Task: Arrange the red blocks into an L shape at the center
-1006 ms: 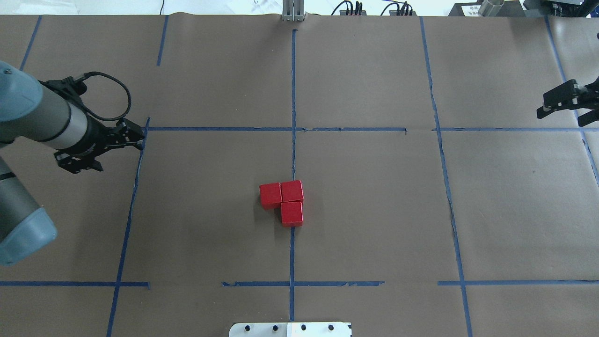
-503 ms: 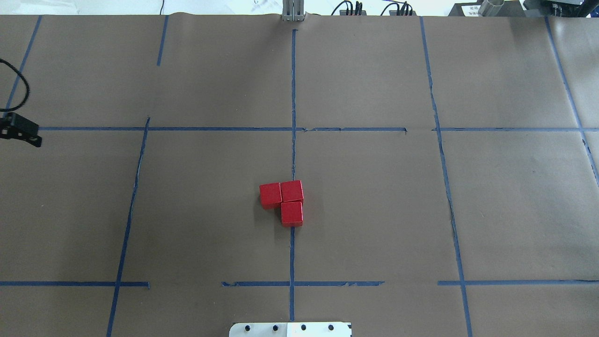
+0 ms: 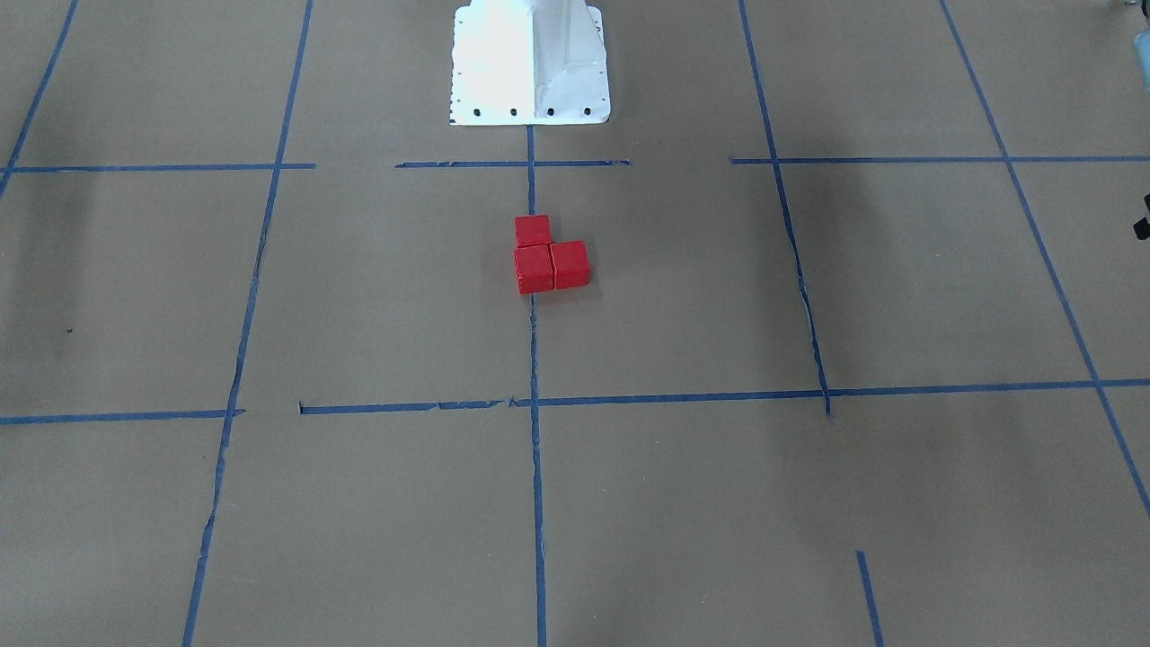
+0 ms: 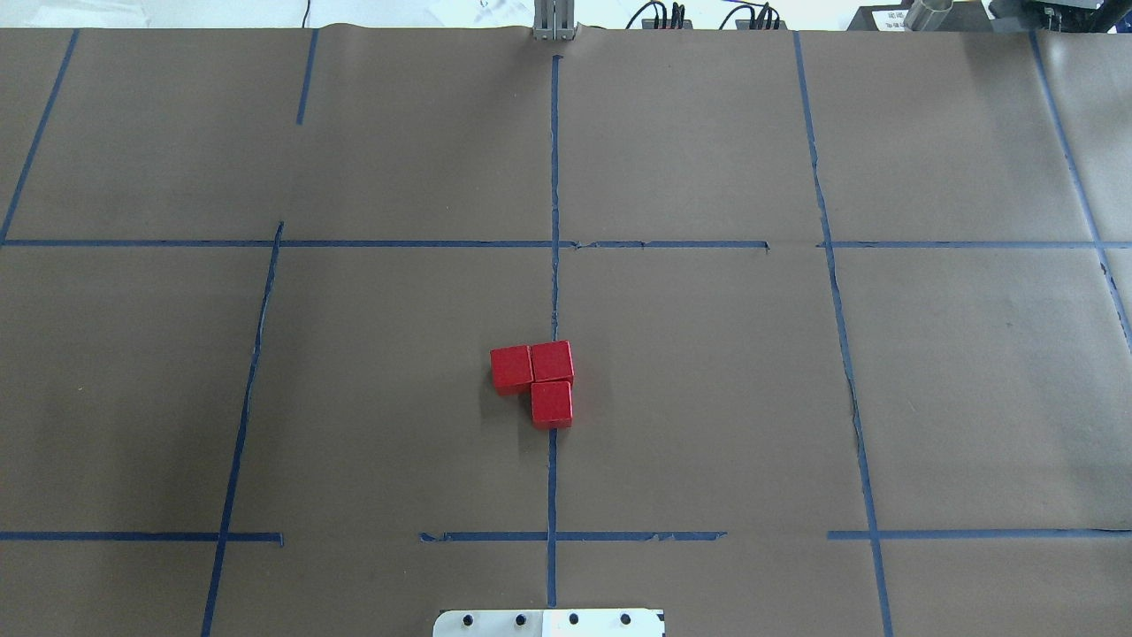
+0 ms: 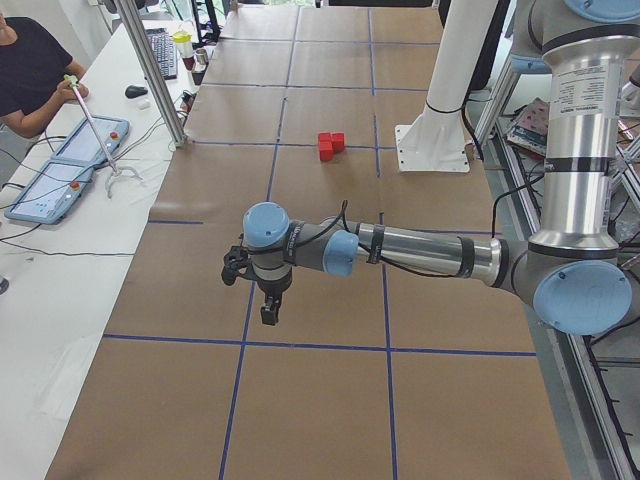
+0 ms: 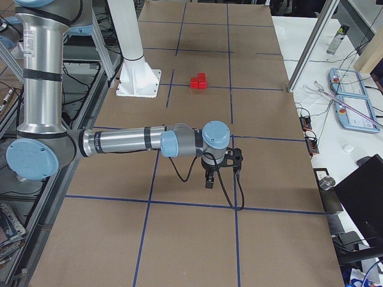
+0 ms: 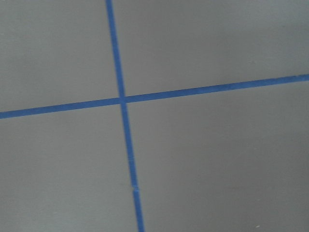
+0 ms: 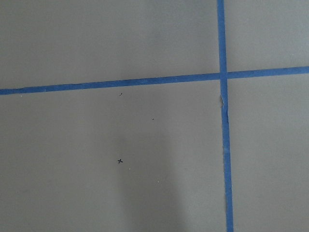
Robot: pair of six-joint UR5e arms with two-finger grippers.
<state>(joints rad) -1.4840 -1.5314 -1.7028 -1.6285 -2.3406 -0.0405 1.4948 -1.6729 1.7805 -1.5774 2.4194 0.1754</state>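
Observation:
Three red blocks sit touching in an L shape on the brown paper at the table's center, on the middle blue tape line: one on the left point(image 4: 511, 368), one at the corner point(image 4: 552, 362) and one nearer the robot point(image 4: 551, 403). They also show in the front view point(image 3: 550, 261). Both grippers are far from them and outside the overhead view. The left gripper point(image 5: 268, 312) hangs over the table's left end. The right gripper point(image 6: 208, 181) hangs over the right end. Both are open. Both wrist views show only paper and tape.
The white robot base plate point(image 4: 548, 622) stands at the near middle edge, also in the front view point(image 3: 530, 63). Blue tape lines point(image 4: 554, 203) divide the paper into cells. A seated operator point(image 5: 25, 75) and control pendants point(image 6: 347, 113) are beside the table's far long edge.
The left arm has pulled back out of the overhead view on the left, and the right gripper has left it on the right. The red blocks have not moved.

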